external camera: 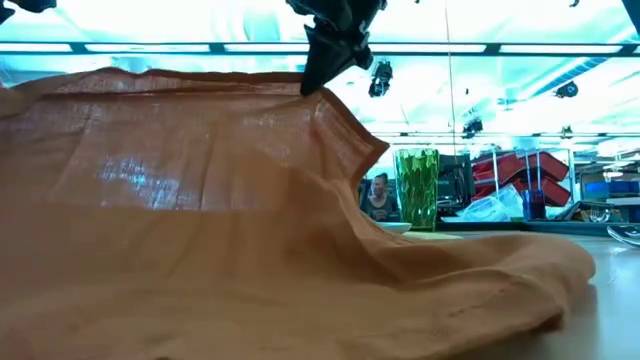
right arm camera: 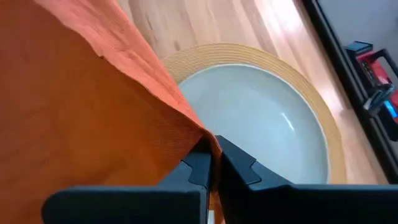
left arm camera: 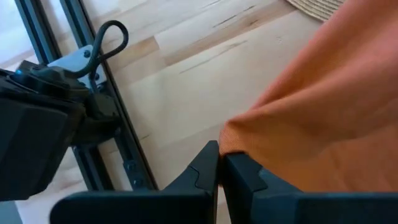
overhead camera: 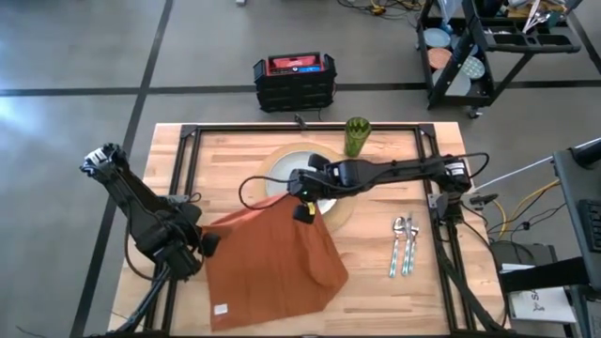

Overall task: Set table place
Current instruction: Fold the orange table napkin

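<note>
Orange napkin [overhead camera: 268, 258] is pinched at two corners: the right gripper [right arm camera: 213, 163] holds one corner tight above the pale plate [right arm camera: 261, 127] on the round placemat [overhead camera: 340, 212], and the left gripper [left arm camera: 221, 163] is closed on the opposite corner. Light-wood table [overhead camera: 235, 155] carries a green cup [overhead camera: 356, 136] standing apart from the plate, and the cutlery [overhead camera: 404, 242] lies near its right edge; a black cart [overhead camera: 488, 47] stands on the grey floor beyond.

A lab or workshop: concrete floor [overhead camera: 75, 56], wheeled equipment cart [overhead camera: 498, 47], red-black toolbox [overhead camera: 295, 81]
</note>
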